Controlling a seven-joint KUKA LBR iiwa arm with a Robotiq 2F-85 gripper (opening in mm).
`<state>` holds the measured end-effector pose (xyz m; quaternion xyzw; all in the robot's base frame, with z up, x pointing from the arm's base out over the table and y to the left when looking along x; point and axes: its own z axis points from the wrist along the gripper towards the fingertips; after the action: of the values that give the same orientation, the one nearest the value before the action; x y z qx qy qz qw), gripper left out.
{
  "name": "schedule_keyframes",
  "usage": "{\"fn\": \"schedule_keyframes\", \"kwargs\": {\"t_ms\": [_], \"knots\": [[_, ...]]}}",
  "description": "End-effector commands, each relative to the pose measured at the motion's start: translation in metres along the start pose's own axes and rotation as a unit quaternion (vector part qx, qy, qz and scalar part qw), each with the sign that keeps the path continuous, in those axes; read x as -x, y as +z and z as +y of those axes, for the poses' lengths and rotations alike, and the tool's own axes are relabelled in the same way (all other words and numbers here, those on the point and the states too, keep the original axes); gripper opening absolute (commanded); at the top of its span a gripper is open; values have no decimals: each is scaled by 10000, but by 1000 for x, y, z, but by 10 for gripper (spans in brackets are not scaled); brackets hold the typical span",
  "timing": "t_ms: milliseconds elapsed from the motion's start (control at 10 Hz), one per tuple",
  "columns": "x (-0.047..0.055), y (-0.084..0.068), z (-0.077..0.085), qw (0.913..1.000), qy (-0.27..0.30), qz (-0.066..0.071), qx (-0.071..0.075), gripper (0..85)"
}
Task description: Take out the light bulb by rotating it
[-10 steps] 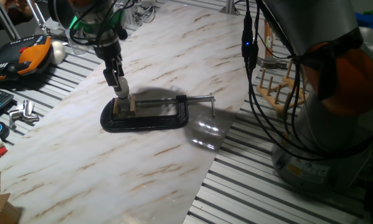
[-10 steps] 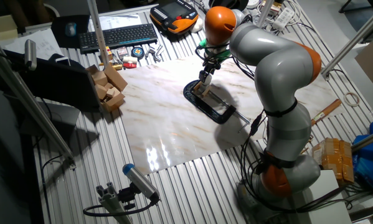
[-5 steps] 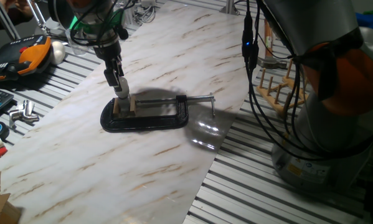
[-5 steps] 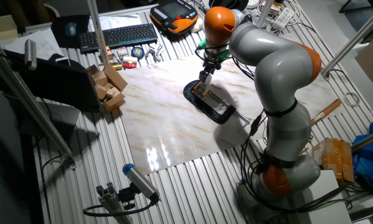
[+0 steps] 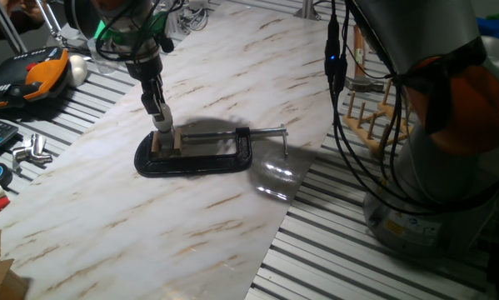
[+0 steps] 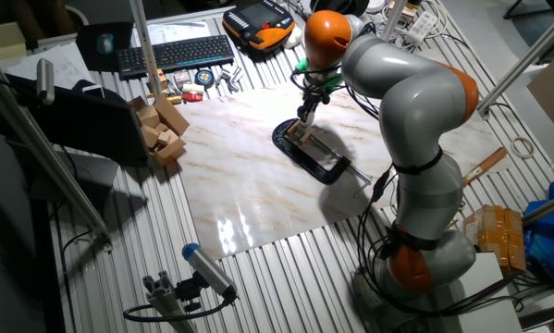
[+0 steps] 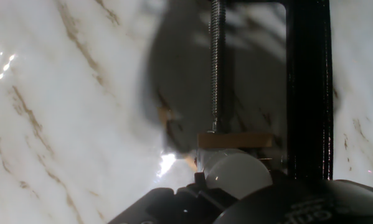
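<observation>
Hand view sets the bulb point(image 7: 235, 173) nearest, a frosted white globe right in front of the gripper point(image 7: 236, 208) body, with a thin wood piece point(image 7: 235, 140) just behind it, the clamp point(image 7: 307, 87) screw running away beyond that, and the marble board point(image 7: 55, 93) farthest. From one fixed view the gripper point(image 5: 161, 125) reaches down onto the wooden blocks point(image 5: 166, 143) held in the black clamp point(image 5: 195, 155), where the bulb sits; the bulb itself is visible there. Whether the fingers pinch the bulb I cannot tell, as no view shows them clearly. The step in hand looks like the unscrewing grip or twist. Next, the wrist likely needs to turn about the bulb's axis without side load. The arm point(image 6: 406, 102) arcs over from the board's edge, wrist pointing steeply down.
</observation>
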<state>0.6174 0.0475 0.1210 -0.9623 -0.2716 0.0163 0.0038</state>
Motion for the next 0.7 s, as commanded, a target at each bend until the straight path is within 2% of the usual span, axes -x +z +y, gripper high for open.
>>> {"fn": "schedule_keyframes", "kwargs": {"t_ms": [0,100,200,300,600], "knots": [[0,0,0,10000,-60,28,0,340],[0,0,0,9999,-121,56,-1,170],[0,0,0,9998,-183,56,0,170],[-1,0,0,9997,-252,57,-17,0],[-1,1,0,9982,-592,49,-96,0]]}}
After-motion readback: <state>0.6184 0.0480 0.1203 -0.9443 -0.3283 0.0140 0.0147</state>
